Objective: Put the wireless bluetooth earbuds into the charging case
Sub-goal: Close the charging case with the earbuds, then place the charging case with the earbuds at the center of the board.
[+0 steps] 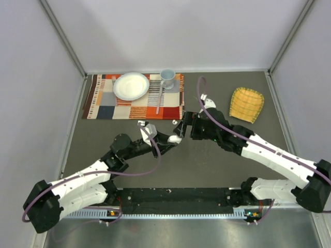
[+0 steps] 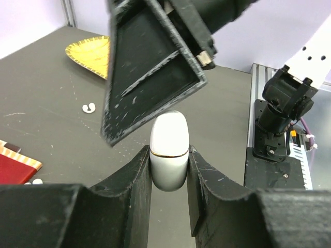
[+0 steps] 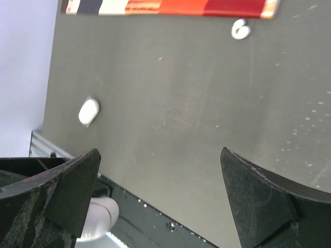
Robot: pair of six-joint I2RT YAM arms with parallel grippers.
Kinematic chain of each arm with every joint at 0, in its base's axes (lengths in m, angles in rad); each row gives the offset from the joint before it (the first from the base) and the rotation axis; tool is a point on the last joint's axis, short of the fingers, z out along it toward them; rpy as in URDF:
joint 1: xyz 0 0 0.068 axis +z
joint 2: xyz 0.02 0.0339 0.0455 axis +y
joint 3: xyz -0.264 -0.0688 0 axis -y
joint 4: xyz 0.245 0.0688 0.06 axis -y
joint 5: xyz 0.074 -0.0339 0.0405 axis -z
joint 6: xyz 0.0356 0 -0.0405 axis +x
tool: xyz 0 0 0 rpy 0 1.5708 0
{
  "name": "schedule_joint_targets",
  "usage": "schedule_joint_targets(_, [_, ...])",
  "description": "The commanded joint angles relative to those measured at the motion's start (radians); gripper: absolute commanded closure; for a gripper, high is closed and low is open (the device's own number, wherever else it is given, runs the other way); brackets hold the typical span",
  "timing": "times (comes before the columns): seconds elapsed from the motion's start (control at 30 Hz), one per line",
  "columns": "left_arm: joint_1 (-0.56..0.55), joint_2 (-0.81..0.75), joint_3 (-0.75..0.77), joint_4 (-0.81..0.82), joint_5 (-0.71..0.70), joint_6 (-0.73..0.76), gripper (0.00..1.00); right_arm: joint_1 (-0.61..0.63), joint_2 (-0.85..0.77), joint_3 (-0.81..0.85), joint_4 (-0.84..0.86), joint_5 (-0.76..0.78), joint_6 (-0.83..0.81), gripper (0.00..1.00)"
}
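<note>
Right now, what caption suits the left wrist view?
Left gripper clamps the closed charging case; the open right gripper hangs close by.

you see the charging case [image 2: 168, 129] in glossy white, with a thin gold line round its middle. the left gripper [image 2: 169, 155] and the right gripper [image 3: 159, 155] are matt black, flecked with pale scratches. the earbuds [image 2: 89, 108] are white, and the table [image 1: 207, 165] is dark grey. the placemat [image 1: 103, 106] has stripes and blocks of orange, red, brown, cream and navy. the plate [image 1: 131, 86] is white, the cup [image 1: 167, 76] pale blue-grey. the cloth [image 1: 246, 104] is yellow with a darker grid. the arms [image 1: 83, 188] are white and black, their cables [image 1: 198, 89] purple.
</note>
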Motion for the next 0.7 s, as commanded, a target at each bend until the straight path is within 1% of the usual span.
schedule_joint_targets(0.0, [0.009,0.056,0.110,0.016,-0.058,-0.059,1.00,0.020,-0.111,-0.064,0.025,0.247,0.068,0.01])
schedule_joint_targets(0.03, [0.009,0.071,0.127,-0.028,-0.055,-0.085,1.00,0.022,-0.129,-0.092,0.019,0.287,0.086,0.01])
schedule_joint_targets(0.07, [0.009,0.103,0.156,-0.051,-0.062,-0.103,1.00,0.017,-0.143,-0.106,0.013,0.371,0.111,0.01])
schedule_joint_targets(0.1, [0.009,0.120,0.170,-0.070,-0.073,-0.129,1.00,0.019,-0.178,-0.119,0.011,0.402,0.147,0.01])
schedule_joint_targets(0.13, [0.009,0.135,0.182,-0.084,-0.090,-0.205,1.00,0.017,-0.195,-0.147,0.007,0.430,0.160,0.01])
schedule_joint_targets(0.17, [0.009,0.174,0.197,-0.096,-0.107,-0.236,1.00,0.014,-0.213,-0.159,-0.001,0.473,0.171,0.01])
schedule_joint_targets(0.2, [0.009,0.192,0.208,-0.101,-0.106,-0.261,1.00,0.006,-0.242,-0.171,-0.006,0.491,0.200,0.01])
schedule_joint_targets(0.27, [0.012,0.246,0.226,-0.116,-0.131,-0.361,1.00,-0.003,-0.272,-0.208,-0.023,0.525,0.238,0.01])
schedule_joint_targets(0.33, [0.012,0.283,0.234,-0.117,-0.141,-0.456,1.00,-0.026,-0.310,-0.240,-0.030,0.525,0.284,0.01])
schedule_joint_targets(0.4, [0.014,0.327,0.234,-0.122,-0.154,-0.513,1.00,-0.040,-0.327,-0.256,-0.035,0.516,0.303,0.01])
schedule_joint_targets(0.43, [0.016,0.343,0.233,-0.125,-0.159,-0.569,1.00,-0.052,-0.339,-0.267,-0.036,0.511,0.303,0.01])
schedule_joint_targets(0.53, [0.032,0.407,0.219,-0.104,-0.141,-0.673,1.00,-0.061,-0.352,-0.280,-0.047,0.498,0.304,0.01])
schedule_joint_targets(0.67, [0.054,0.506,0.214,-0.084,-0.107,-0.755,1.00,-0.066,-0.365,-0.288,-0.055,0.478,0.304,0.01])
